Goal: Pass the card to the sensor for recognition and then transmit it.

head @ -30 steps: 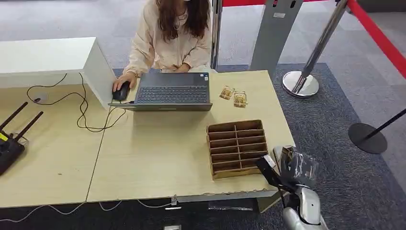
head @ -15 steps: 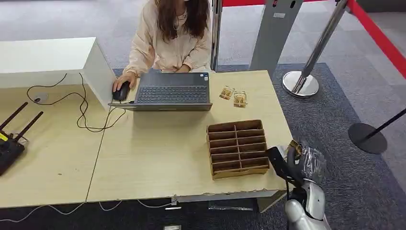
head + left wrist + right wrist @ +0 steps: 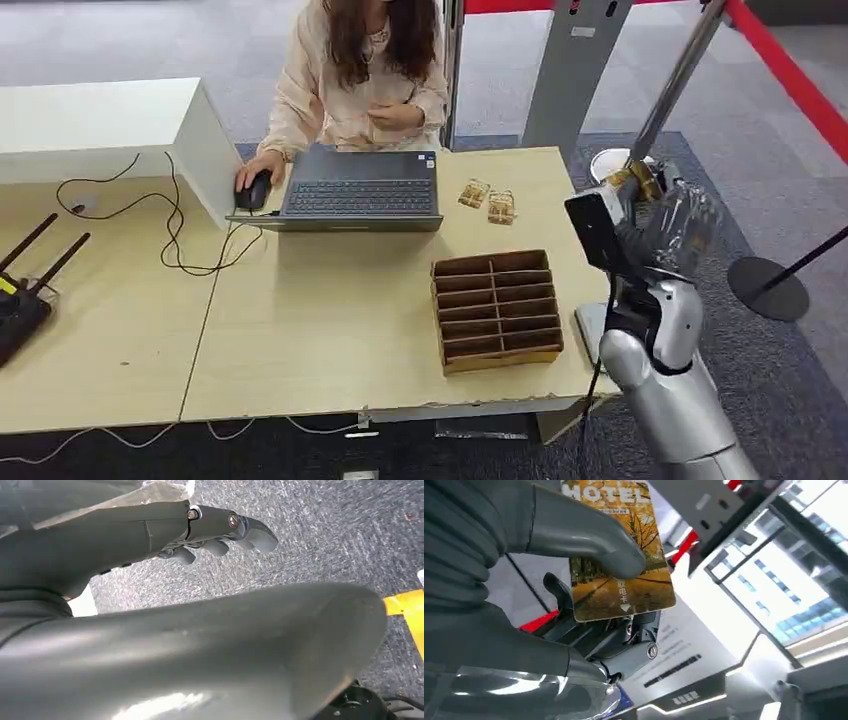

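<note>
The right hand (image 3: 574,605) pinches the card (image 3: 616,555), raised beside the table's (image 3: 340,330) far right edge; the left hand (image 3: 200,530) hangs with nothing in it, fingers loosely curled. The thumb's shallow hold could let the card slip before it reaches the sensor.

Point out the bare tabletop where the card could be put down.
Widest bare patch: the table between the laptop, the cable and the wooden divider tray. A narrower strip runs before the tray's near edge. It is crowded behind the tray, around the two small packets.
</note>
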Available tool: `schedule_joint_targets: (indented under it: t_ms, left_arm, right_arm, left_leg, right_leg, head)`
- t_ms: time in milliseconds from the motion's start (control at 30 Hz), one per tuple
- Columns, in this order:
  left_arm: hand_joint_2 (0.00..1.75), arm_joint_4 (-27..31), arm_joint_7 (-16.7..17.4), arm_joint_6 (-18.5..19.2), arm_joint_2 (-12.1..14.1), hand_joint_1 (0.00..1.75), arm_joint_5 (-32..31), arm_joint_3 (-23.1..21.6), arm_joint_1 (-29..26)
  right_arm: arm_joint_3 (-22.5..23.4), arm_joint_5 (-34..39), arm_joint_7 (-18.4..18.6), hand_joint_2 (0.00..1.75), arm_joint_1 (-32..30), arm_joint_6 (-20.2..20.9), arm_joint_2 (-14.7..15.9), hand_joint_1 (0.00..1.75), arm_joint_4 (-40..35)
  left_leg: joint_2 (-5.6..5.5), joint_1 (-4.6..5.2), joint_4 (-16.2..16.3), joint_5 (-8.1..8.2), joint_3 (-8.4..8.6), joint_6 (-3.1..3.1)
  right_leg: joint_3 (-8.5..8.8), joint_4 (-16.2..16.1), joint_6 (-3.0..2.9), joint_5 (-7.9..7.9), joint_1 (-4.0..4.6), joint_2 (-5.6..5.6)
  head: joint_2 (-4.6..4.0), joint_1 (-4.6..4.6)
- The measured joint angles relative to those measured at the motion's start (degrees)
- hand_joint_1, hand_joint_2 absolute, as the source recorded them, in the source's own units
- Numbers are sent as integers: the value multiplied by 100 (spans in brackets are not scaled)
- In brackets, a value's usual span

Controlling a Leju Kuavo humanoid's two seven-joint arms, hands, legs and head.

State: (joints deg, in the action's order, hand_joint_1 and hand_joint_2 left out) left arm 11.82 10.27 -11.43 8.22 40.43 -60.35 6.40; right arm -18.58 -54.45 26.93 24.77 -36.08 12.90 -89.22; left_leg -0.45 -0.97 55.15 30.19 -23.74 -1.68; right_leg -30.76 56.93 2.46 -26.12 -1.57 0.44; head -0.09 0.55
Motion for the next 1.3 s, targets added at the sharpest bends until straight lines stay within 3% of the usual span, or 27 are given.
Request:
schedule_joint_targets:
  t_ms: [200, 467, 933, 967, 1000, 1033, 1067, 1100, 1167, 1300]
  left_arm:
    - [0, 0, 13, -28, -50, 0, -46, 0, 77]
    - [0, 15, 28, -59, -179, 0, -68, 0, 200]
    - [0, 22, -37, -59, -350, 0, -100, -4, 252]
    - [0, 22, -44, -59, -356, 0, -98, -4, 252]
    - [0, 22, -48, -59, -367, 0, -98, -4, 255]
    - [0, 22, -52, -59, -376, 0, -98, -4, 256]
    - [0, 22, -55, -59, -380, 0, -98, -4, 256]
    - [0, 22, -59, -57, -385, 0, -100, -4, 257]
    - [0, 22, -59, -55, -393, 0, -118, -4, 260]
    - [0, 22, -59, -48, -396, 0, -138, -4, 260]
  right_arm:
    - [-712, 168, 15, 175, 715, 89, -168, 152, 111]
    - [-1560, 306, -85, 175, 1433, 118, -682, 148, 745]
    - [-2226, 717, -391, 175, 1934, -293, -1322, 154, 1988]
    - [-2249, 708, -415, 175, 1947, -302, -1346, 145, 2044]
    - [-2272, 663, -452, 175, 1956, -308, -1381, 91, 2119]
    - [-2288, 601, -487, 175, 1957, -317, -1416, 91, 2188]
    - [-2301, 548, -525, 175, 1957, -317, -1449, 37, 2234]
    - [-2314, 498, -606, 175, 1954, -317, -1489, 10, 2276]
    - [-2340, 439, -719, 175, 1955, -319, -1554, 2, 2373]
    - [-2347, 391, -913, 175, 1946, -326, -1650, 0, 2520]
  left_leg:
    - [-2, -1, 0, -1, -4, -1]
    - [-4, -2, 0, -1, -7, -1]
    - [-7, -1, 0, -1, -10, -1]
    - [-7, -1, 0, -1, -10, -1]
    - [-7, -1, 0, -1, -10, -1]
    - [-7, -1, 0, -1, -10, -1]
    - [-7, -1, 0, -1, -9, -1]
    - [-6, -2, 0, -1, -10, -1]
    - [-7, -2, 0, -1, -9, -1]
    - [-5, -1, 0, -1, -9, -1]
  right_leg:
    - [0, 3, 0, 0, 0, -1]
    - [-4, 4, 0, 0, 1, -1]
    - [-7, 2, 0, 0, 6, -2]
    - [-7, 2, 0, 0, 5, -2]
    - [-8, 2, 0, 0, 6, -2]
    - [-8, 2, 0, 0, 6, -2]
    - [-9, 2, 0, 0, 6, -2]
    - [-10, 2, 0, 0, 6, -2]
    - [-11, 2, 0, 0, 13, -2]
    - [-11, 2, 0, 0, 15, -2]
  head:
    - [0, 0]
    - [0, -2]
    - [0, -2]
    - [0, -2]
    - [0, -2]
    - [0, 0]
    - [0, -2]
    - [0, 0]
    - [0, -2]
    - [0, -2]
